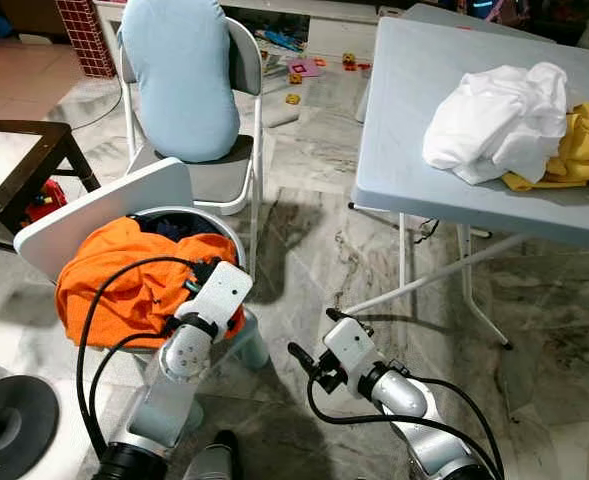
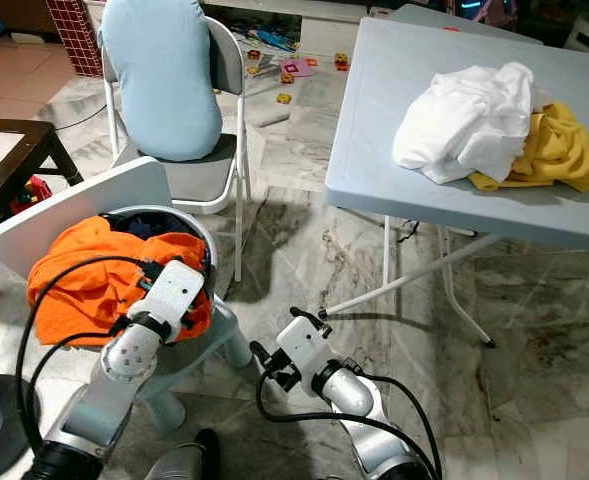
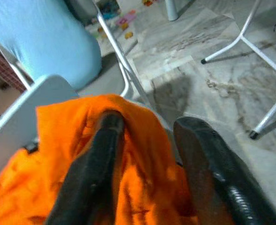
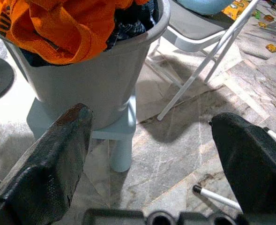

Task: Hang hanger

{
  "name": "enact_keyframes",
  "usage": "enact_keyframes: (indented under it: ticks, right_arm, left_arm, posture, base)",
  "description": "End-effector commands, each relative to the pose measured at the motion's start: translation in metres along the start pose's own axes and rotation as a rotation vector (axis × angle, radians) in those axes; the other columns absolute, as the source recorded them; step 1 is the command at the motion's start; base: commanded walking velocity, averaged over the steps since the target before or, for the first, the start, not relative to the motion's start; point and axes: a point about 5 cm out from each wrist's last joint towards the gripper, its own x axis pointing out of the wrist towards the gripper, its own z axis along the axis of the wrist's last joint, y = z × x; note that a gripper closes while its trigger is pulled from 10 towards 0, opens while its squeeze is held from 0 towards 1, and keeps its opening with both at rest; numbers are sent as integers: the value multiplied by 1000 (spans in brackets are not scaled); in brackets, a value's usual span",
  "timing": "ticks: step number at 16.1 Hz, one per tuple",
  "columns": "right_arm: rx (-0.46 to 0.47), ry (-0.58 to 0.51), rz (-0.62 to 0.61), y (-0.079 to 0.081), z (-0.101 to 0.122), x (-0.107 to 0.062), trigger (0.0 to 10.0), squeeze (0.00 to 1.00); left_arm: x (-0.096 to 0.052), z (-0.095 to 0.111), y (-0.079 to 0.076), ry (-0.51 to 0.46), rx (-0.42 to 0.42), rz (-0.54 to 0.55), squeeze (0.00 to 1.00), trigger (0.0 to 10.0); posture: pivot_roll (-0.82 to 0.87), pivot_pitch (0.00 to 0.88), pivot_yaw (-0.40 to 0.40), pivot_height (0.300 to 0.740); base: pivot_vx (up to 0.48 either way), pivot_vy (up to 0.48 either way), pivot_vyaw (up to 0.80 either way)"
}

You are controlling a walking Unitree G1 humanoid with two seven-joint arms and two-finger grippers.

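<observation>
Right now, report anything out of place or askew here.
An orange garment spills over the rim of the grey bucket. White and yellow clothes lie crumpled on the folding table. Small toys litter the floor.

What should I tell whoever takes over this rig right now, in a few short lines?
Left gripper: open, fingers pushed into the orange garment heaped on top of the grey laundry bucket; nothing gripped yet.
Right gripper: open, holding nothing, high over the marble floor beside the bucket.
The bucket stands on a small pale blue stool. A white garment and a yellow garment lie on the grey folding table.
Done: nothing hung, judging by the scene.
Left: I can make out no hanger; find one, then hang it.
</observation>
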Motion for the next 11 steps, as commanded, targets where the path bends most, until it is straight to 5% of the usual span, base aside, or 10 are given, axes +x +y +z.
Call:
enact_keyframes:
  ticks: [1, 7, 11]
  right_arm:
    - [-6, 12, 12, 0, -2, 0, 10000, 0]
    - [-9, 19, 6, 0, -5, -3, 10000, 0]
    - [-10, 21, 6, 0, -5, -2, 10000, 0]
  left_arm:
    - [-3, -4, -3, 35, -52, -5, 1000, 10000]
    - [-17, -12, -4, 131, -124, -38, 1000, 10000]
    - [-19, -24, -6, 187, -101, -25, 1000, 10000]
  posture:
    - [49, 155, -39, 740]
    - [33, 157, -33, 740]
    - [40, 155, -38, 740]
  base:
    - [0, 0, 0]
    - [0, 0, 0]
    - [0, 0, 0]
